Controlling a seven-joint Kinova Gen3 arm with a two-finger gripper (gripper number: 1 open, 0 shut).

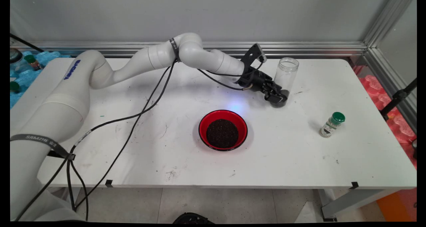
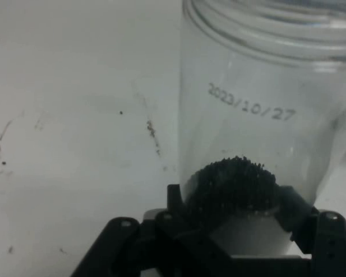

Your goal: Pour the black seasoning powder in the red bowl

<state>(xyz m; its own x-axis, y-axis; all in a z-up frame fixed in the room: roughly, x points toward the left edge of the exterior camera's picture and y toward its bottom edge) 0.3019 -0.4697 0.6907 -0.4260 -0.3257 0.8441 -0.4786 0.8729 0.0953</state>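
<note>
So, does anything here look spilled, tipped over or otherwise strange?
Nothing is spilled. The clear jar stands upright without a lid, the gripper closed on its base. The red bowl keeps its dark grains inside. The small green-capped bottle stands upright too, alone at the table's right.

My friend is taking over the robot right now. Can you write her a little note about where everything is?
Hand: closed around the base of the clear jar, which stands upright and lidless at the table's far side, with a little dark grain in its bottom.
Red bowl: mid-table, holding a heap of the same dark grains.
Green-capped spice bottle: standing apart, to the right.
Nothing is tipped or spilled.
</note>
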